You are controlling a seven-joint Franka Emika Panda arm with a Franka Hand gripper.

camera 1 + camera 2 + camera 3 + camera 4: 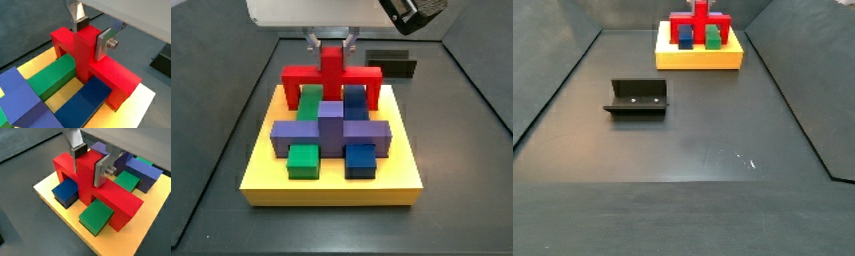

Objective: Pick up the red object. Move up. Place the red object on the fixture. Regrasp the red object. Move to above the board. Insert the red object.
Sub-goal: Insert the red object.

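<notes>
The task looks almost finished: the red object [333, 78] stands on the yellow board [334, 184], its two legs down at the board's far side, and the gripper [97, 31] is closed on the upright central stem, one silver finger [105, 44] flat against each side of it in both wrist views. So picking, moving up, resting on the fixture [637, 97] and regrasping seem done; I judge that only the last seating and the release are left, though I cannot tell whether the legs are fully at the bottom of their slots. The fixture is empty now and stands well apart from the board on the dark floor, in a side view at about 7 o'clock from it. Counting the pieces: one red object, one purple cross-shaped block [329, 130], one long green block [302, 160] and one long blue block [361, 160]; the green and the blue lie under the red bar, between its legs and stem, and run on under the purple block to the board's near side. There is one board, one fixture, one gripper.
</notes>
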